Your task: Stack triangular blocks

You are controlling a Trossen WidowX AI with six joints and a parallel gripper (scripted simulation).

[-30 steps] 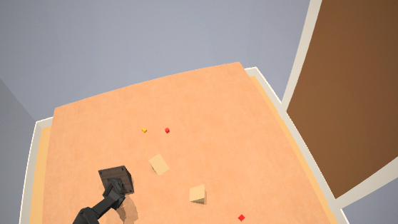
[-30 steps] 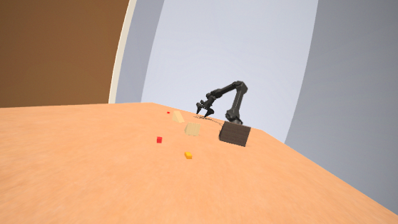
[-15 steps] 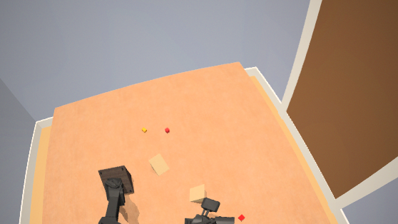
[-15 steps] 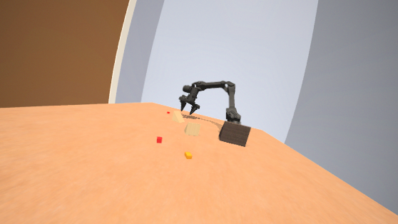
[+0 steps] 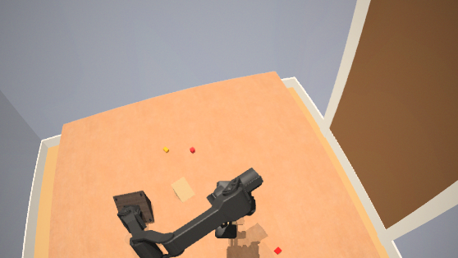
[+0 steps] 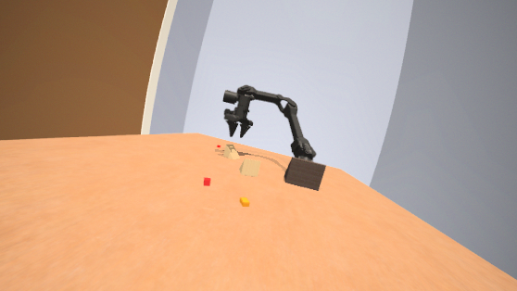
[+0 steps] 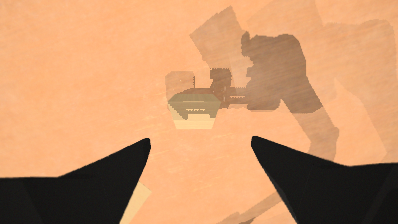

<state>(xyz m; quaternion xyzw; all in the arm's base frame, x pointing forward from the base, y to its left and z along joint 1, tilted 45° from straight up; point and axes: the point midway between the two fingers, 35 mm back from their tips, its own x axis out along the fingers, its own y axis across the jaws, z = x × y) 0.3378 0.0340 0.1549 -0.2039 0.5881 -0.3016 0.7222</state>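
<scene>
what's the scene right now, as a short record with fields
tool: open, nothing between its fingers, above the table, touching nothing
block under tool: tan triangular block, on the table, ahead of the fingertips in the wrist view
other block: tan triangular block, on the table, apart from the first
stacking: not yet done
arm base: dark box on the table
small cubes: one yellow, two red, all apart from the blocks
table: orange top
</scene>
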